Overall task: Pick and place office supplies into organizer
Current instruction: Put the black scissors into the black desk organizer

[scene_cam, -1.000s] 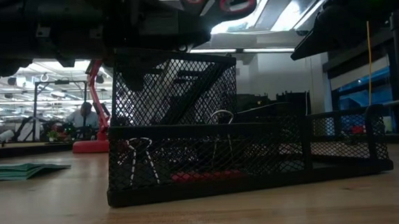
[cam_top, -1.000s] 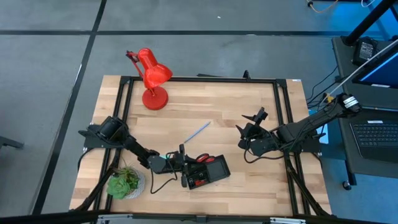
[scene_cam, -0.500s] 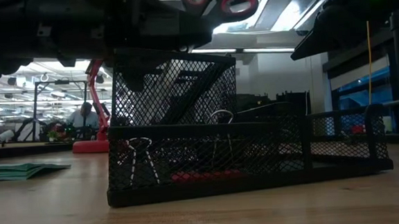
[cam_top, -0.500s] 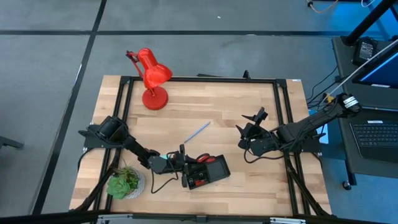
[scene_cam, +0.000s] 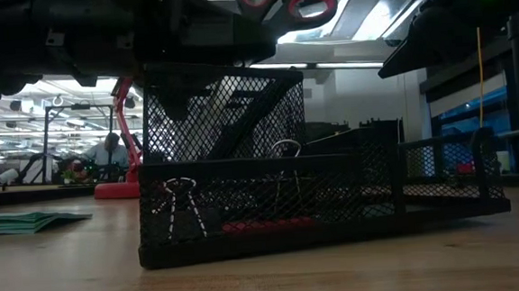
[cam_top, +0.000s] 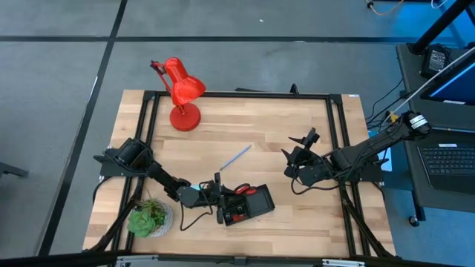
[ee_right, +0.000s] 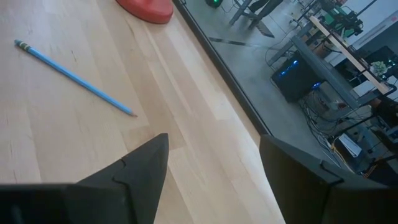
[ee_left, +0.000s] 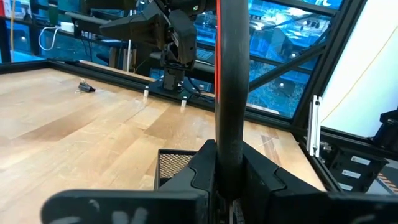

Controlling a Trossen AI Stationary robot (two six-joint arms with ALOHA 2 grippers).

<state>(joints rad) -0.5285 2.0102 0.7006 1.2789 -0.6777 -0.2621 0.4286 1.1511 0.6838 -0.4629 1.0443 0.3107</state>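
the left hand was closed on the scissors, held above the near-left end of the organizer, red handles up. the organizer was set toward the front middle of the desk, with clips and a red piece inside. the right hand was held wide open and empty, well apart to the right. a blue pencil was left on the desk between lamp and organizer. a plant was placed at the front left corner.
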